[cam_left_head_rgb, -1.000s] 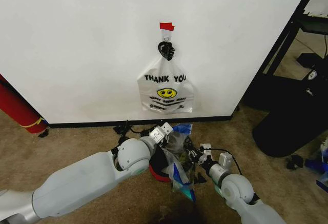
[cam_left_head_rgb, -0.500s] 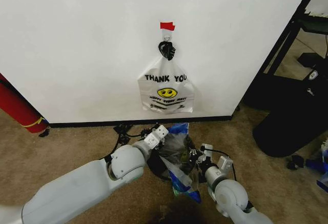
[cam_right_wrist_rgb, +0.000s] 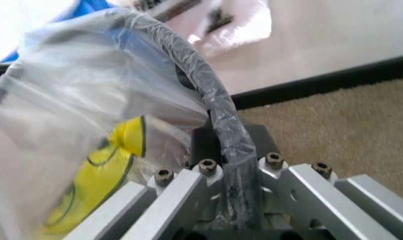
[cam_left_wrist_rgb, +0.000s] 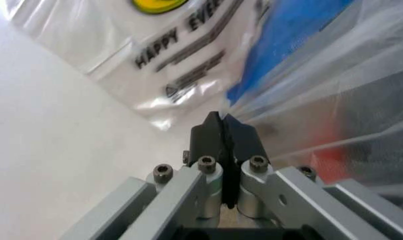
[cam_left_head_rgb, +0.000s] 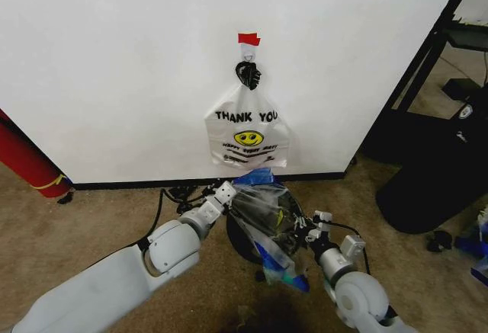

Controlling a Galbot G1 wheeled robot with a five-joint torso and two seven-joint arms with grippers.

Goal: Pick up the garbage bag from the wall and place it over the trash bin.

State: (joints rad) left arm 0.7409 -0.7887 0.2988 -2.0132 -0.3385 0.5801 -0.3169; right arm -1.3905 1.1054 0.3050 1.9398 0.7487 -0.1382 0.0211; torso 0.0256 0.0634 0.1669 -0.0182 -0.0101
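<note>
Pinching the blue-patched rim of the thin translucent whitish garbage bag [cam_left_head_rgb: 263, 215] between pressed-together black fingertips [cam_left_wrist_rgb: 223, 137] of the left gripper [cam_left_head_rgb: 226, 193], just in front of the plain white wall [cam_left_head_rgb: 114, 66]. Stretching the film above the small round dark trash bin [cam_left_head_rgb: 242, 246], between both grippers. Clamping a twisted dark strand of bag with the right gripper [cam_left_head_rgb: 314, 225], seen closely in the right wrist view alongside yellow print. Hanging behind on the hook: translucent whitish "THANK YOU" bag [cam_left_head_rgb: 245, 135].
</note>
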